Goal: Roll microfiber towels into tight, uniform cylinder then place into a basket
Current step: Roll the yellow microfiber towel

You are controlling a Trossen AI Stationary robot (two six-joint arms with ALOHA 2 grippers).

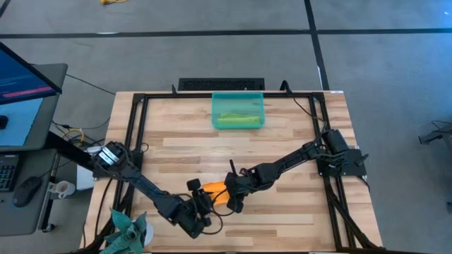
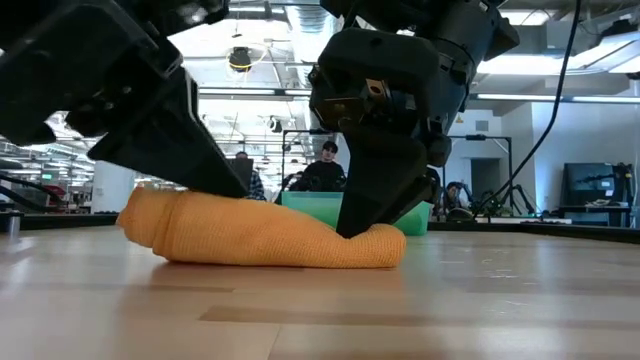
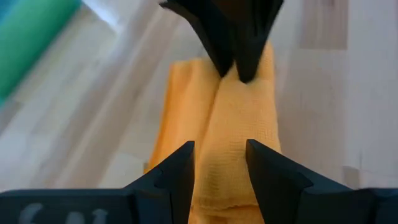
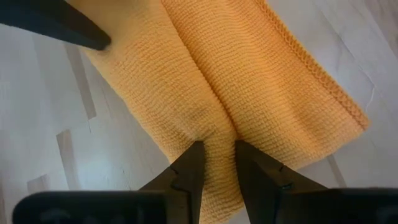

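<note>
The orange towel point(image 1: 216, 189) lies as a loose roll on the table near its front edge; it also shows in the low view point(image 2: 260, 235). My left gripper point(image 1: 202, 202) is part open just over the roll's left end. My right gripper point(image 1: 234, 195) is shut on its right end. The two grippers face each other along the roll. The lime green towel point(image 1: 238, 118) lies rolled inside the teal basket point(image 1: 218, 106), which stands at the table's far middle. My left gripper holds its two fingers apart over the roll's left end point(image 3: 221, 168), one toward each long side. The fingers slant down from the near left and point along the roll. The roll rests on the table. My right gripper pinches a raised fold at the roll's right end point(image 4: 216, 138) between its two fingertips. The fingers slant down from the right point(image 2: 365, 215). The towel dents in under them, and its underside stays on the table.
A dark teal spiky plant-like thing point(image 1: 127, 229) lies at the table's near left corner. A black frame point(image 1: 134, 120) runs along the table's sides. A monitor point(image 1: 25, 99) stands off the left edge. Bare wood lies between the roll and the basket.
</note>
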